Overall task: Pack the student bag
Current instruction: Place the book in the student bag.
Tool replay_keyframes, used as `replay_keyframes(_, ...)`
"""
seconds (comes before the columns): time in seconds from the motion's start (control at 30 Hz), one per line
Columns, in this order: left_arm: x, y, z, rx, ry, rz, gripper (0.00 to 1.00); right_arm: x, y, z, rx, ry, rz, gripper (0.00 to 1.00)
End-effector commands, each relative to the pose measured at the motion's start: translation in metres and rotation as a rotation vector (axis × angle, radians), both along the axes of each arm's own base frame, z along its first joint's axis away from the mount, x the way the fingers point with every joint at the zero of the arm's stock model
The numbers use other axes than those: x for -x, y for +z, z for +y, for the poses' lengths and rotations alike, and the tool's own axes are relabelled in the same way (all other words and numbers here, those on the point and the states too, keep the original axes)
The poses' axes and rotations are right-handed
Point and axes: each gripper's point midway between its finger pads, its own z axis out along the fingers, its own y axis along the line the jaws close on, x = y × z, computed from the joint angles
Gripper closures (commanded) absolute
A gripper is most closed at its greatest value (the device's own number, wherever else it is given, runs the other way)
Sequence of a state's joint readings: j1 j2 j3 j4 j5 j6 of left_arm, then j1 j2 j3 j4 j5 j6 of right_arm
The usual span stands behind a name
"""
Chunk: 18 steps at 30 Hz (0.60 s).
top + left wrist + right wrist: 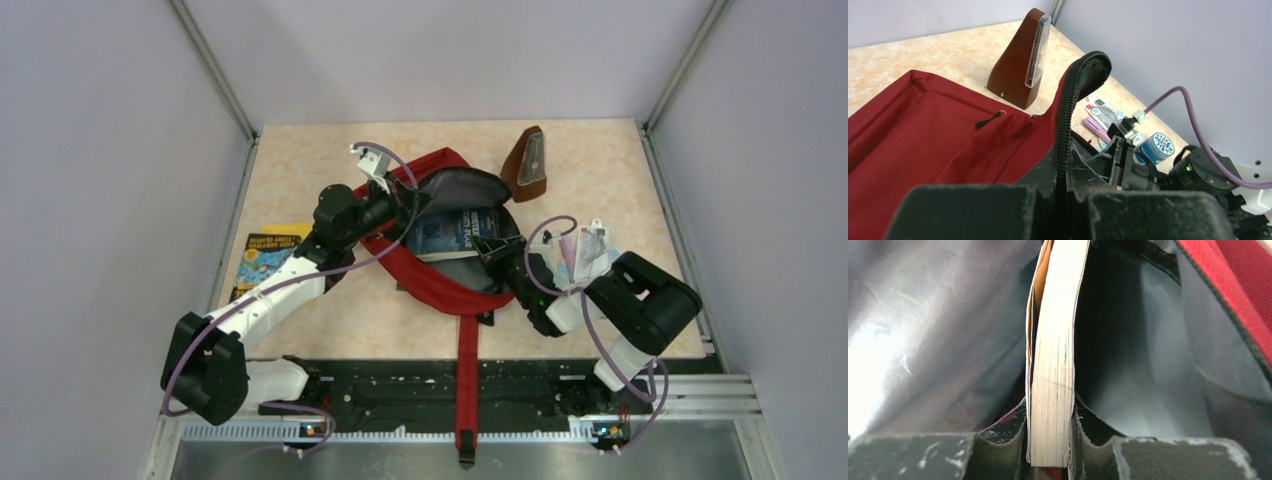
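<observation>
Right gripper [1049, 442] clamps book [1053, 365] inside student bag [923, 340].

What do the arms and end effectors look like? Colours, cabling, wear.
Left arm and right arm: white links, black joint housings, purple cables looped outside. End effector fingers are black, chipped pale. Green LED on the right arm.

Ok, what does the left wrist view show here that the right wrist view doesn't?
Only the left wrist view: a brown metronome standing on the table beyond the student bag, the right arm, and the left hand pinching the bag's black zipper rim.

Only the right wrist view: the right hand clamped on a book, its page edge towards the camera, inside the grey lining.

Both: the bag's red fabric and black zipper edge.
</observation>
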State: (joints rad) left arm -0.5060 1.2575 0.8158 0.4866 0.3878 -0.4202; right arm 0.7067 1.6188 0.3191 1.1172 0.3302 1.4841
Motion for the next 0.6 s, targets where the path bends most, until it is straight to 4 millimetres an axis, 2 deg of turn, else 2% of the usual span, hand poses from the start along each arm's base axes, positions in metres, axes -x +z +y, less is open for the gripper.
replay_keyframes(0.0,0.015,0.023,0.001,0.018,-0.042,-0.092,1.00,-0.032,0.086,0.008,-0.202,-0.041,-0.238,1.00)
replay_keyframes(0.17,0.016,0.020,-0.002,0.015,-0.063,-0.086,1.00,-0.060,0.084,0.016,-0.051,-0.080,-0.251,1.00)
replay_keyframes(0.27,0.014,0.019,-0.002,0.016,-0.055,-0.081,1.00,-0.074,0.073,0.017,0.072,-0.113,-0.254,1.00)
replay_keyframes(0.4,0.010,0.015,0.000,0.012,-0.029,-0.066,1.00,-0.088,0.049,0.022,0.205,-0.120,-0.228,0.82)
replay_keyframes(0.57,0.003,0.007,0.006,-0.013,0.019,-0.042,1.00,-0.098,0.032,0.030,0.305,-0.091,-0.238,0.63)
